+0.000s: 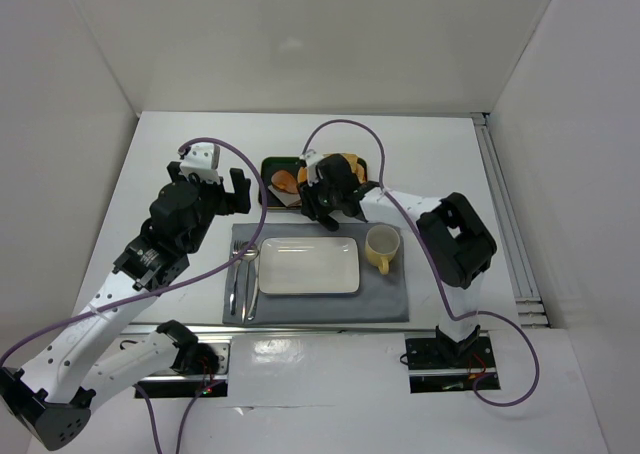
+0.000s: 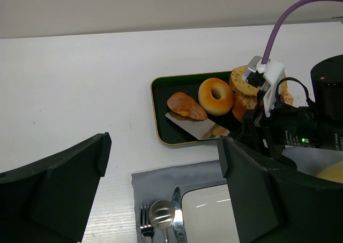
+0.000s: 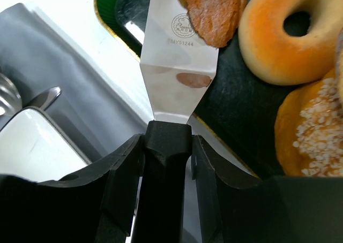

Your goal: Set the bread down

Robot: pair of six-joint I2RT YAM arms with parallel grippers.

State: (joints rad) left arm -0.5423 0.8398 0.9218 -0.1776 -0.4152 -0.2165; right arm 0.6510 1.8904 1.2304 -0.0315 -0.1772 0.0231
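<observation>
The bread (image 2: 186, 105) (image 3: 214, 13), a small oblong orange-brown roll, lies at the left of the dark green tray (image 2: 159, 120) (image 1: 268, 164). My right gripper (image 3: 167, 146) (image 1: 325, 199) is shut on the black handle of a spatula (image 3: 177, 66). The spatula's shiny blade (image 2: 195, 126) reaches into the tray, and its far end lies under the bread's near edge. My left gripper (image 2: 163, 152) (image 1: 240, 189) hangs open and empty above the bare white table behind the mat's left end, well apart from the tray.
In the tray, a glazed donut (image 2: 216, 96) (image 3: 284, 34) and seeded tan loaves (image 3: 311, 130) sit right of the bread. On the grey mat (image 1: 385, 299) are a white rectangular plate (image 1: 308, 265), a yellow cup (image 1: 382, 246), and a fork, spoon and knife (image 1: 243, 274).
</observation>
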